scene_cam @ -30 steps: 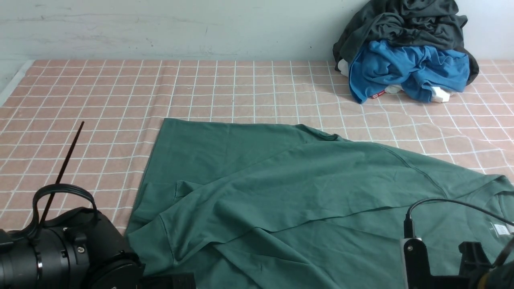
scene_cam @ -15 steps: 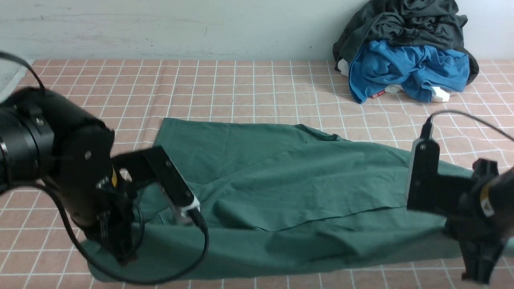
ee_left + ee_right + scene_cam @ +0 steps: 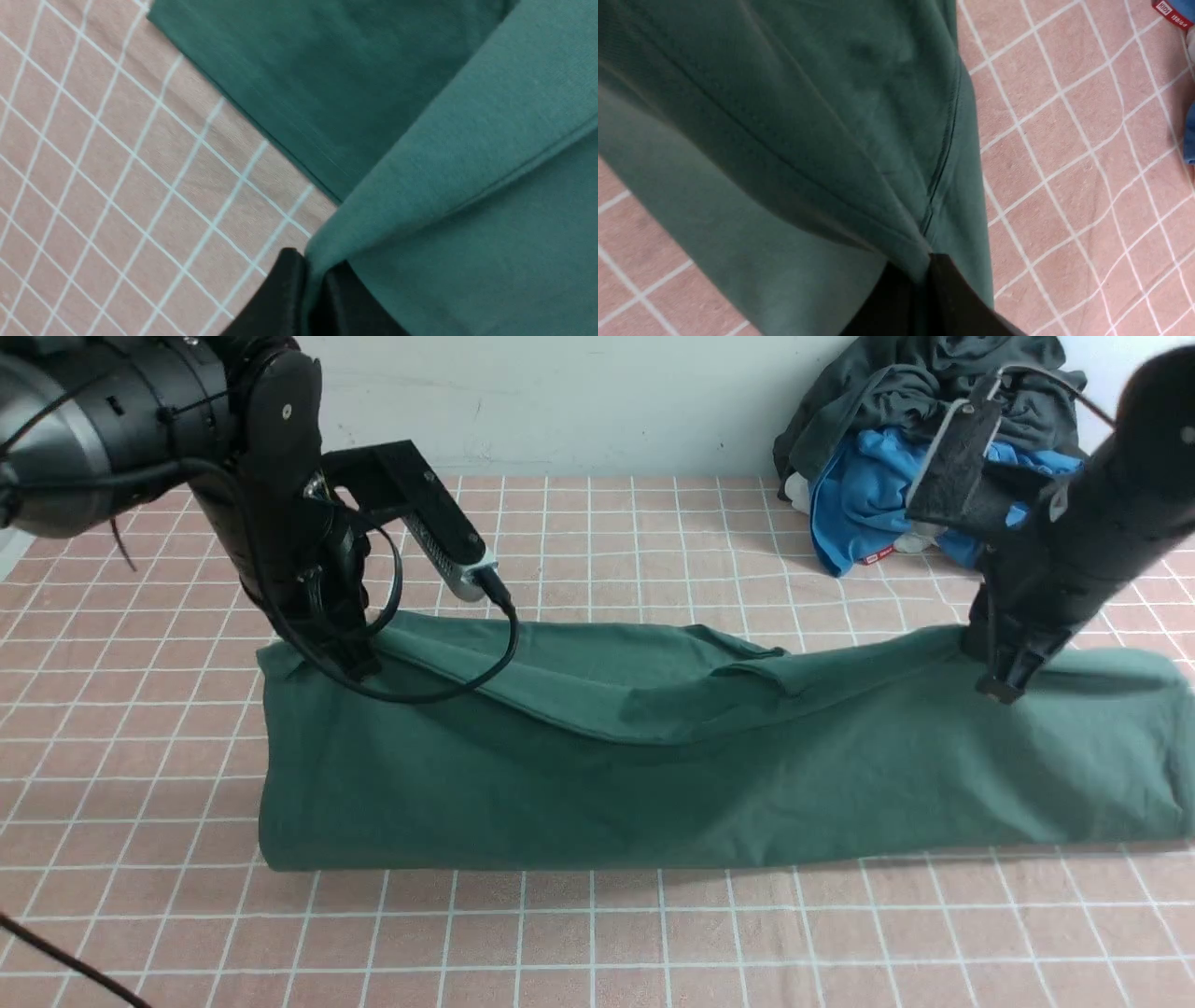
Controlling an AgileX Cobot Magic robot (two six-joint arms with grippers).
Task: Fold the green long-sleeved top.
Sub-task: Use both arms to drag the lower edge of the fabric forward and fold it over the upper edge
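While the left gripper (image 3: 359, 665) and the right gripper (image 3: 997, 687) each have their fingers pinched tight on the near edge of the green top (image 3: 653, 784), one near each end, it lies doubled over across the checked tablecloth (image 3: 597, 933).

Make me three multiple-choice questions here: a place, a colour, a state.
1. Where is the clothes pile? A near left; B far right, by the wall; C table's middle.
2. What colour is the table cover? A pink with white lines; B grey; C yellow.
3. How do the left gripper and right gripper stand? A both open; B one open; C both shut on the green long-sleeved top.
B: it lies by the back wall, right. A: pink squares, white grid. C: both wrist views show fabric pinched.
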